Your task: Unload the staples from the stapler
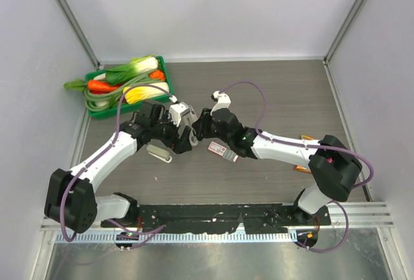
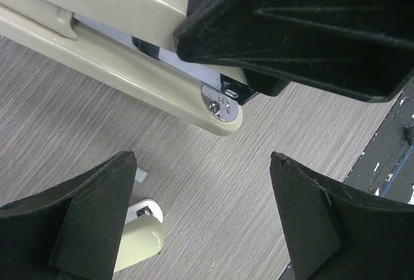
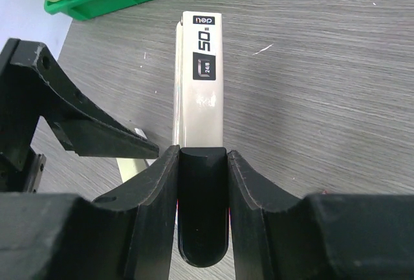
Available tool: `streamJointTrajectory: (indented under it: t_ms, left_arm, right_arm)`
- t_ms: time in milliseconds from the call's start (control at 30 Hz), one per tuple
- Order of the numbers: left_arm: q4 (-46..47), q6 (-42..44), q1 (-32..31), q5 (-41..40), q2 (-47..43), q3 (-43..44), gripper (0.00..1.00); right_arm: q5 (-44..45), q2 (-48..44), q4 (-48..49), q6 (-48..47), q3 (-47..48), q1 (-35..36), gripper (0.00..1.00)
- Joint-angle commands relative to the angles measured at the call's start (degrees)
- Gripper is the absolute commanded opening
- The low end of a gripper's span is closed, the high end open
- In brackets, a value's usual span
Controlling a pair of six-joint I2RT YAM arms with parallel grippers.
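My right gripper (image 3: 202,154) is shut on the black front end of the slim silver-grey stapler (image 3: 201,79), which is held above the table and points away toward my left gripper. In the top view the stapler (image 1: 188,121) sits between the right gripper (image 1: 202,126) and the left gripper (image 1: 180,116). My left gripper (image 2: 204,163) is open and empty, just below the stapler (image 2: 129,66), not touching it. A small pale grey bit (image 2: 141,175) lies on the table by my left finger; I cannot tell whether it is the staples.
A beige rounded stapler-like thing with a white base (image 1: 159,153) lies on the table under my left gripper and shows in the left wrist view (image 2: 137,241). A pink-and-white box (image 1: 222,150) lies by the right arm. A green tray (image 1: 97,110) of vegetables stands at back left.
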Motion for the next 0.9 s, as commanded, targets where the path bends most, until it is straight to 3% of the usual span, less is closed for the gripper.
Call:
streamJointTrajectory:
  t_ms: [0, 267, 533, 667, 867]
  left_arm:
    - [4.1, 0.5, -0.7, 1.1, 0.8, -0.4, 0.88]
    - [7.5, -0.1, -0.7, 1.7, 3.8, -0.2, 0.87]
    - [8.3, -0.3, -0.7, 3.1, 6.3, 0.6, 0.72]
    - [8.6, -0.5, -0.6, 3.4, 6.4, 1.3, 0.56]
    - [8.4, 0.0, -0.7, 3.3, 6.4, 0.9, 0.41]
  right_arm:
    - [2.4, -4.2, 9.1, 4.2, -0.8, 0.2, 0.01]
    - [0.6, -3.8, 11.6, 7.3, -2.1, 0.2, 0.01]
    - [-0.9, -4.8, 12.5, 8.6, -3.1, 0.2, 0.01]
    - [-1.9, -4.5, 13.8, 9.9, -3.8, 0.2, 0.01]
    - [-3.9, -4.6, 15.4, 11.8, -5.3, 0.2, 0.01]
